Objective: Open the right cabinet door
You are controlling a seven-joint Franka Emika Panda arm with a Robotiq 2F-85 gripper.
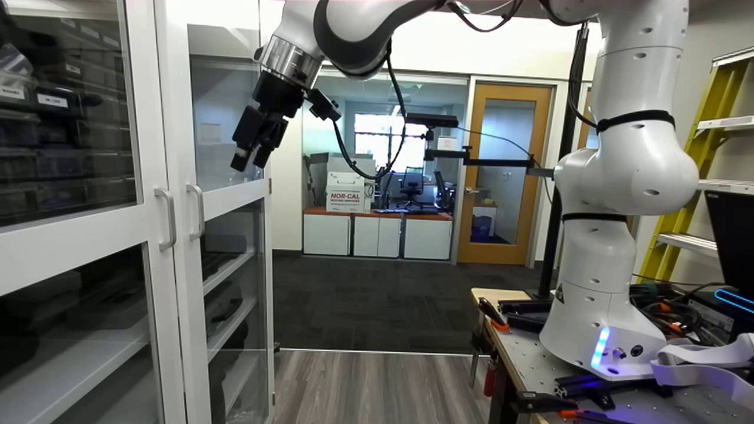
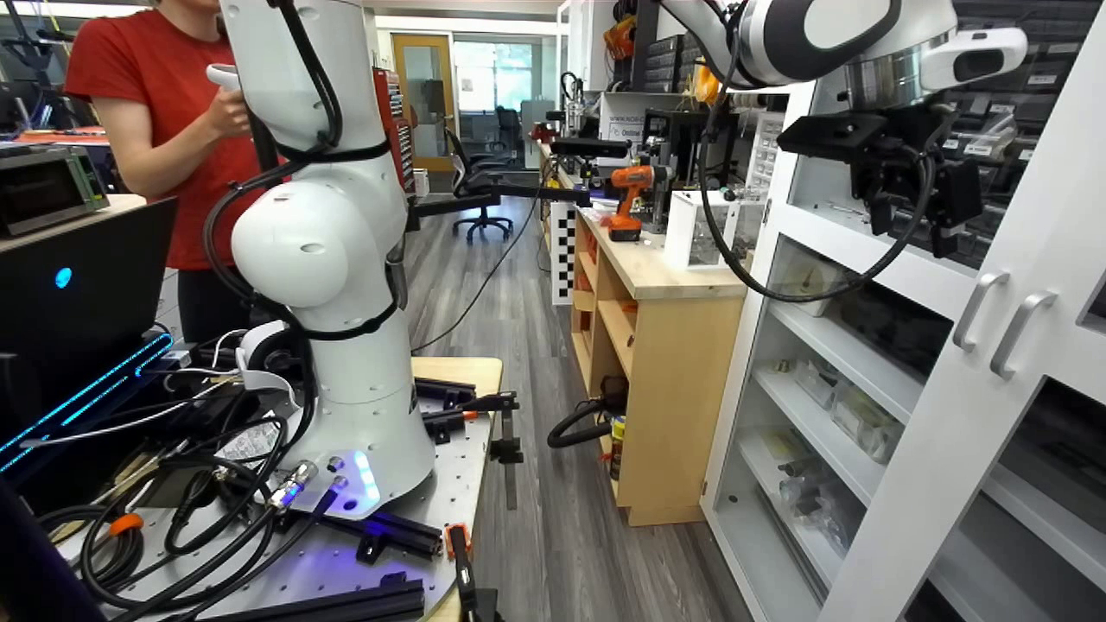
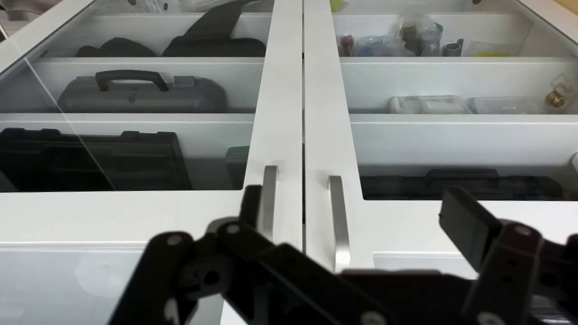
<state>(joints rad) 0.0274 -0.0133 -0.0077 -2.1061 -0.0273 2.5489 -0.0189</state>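
The right cabinet door [image 1: 227, 201] is a shut glass panel in a white frame, also at the right edge of an exterior view [image 2: 1071, 354]. The wrist view is upside down, so this door [image 3: 122, 216] is on its left. Its bar handle [image 1: 198, 212] is bare in both exterior views [image 2: 1021, 335]. In the wrist view the handle [image 3: 269, 198] is partly covered by a finger; contact cannot be told. My gripper [image 1: 250, 160] points down before the cabinet, its fingers apart and empty [image 2: 912, 229]. In the wrist view the fingers [image 3: 354, 210] spread wide across both handles.
The left door [image 1: 59, 247] is shut, its handle [image 1: 167, 218] close beside the right door's. A wooden workbench [image 2: 683, 397] stands beside the cabinet. The robot's table [image 2: 449, 518] carries cables and a laptop [image 2: 78, 320]. A person in red [image 2: 164, 130] stands behind the arm.
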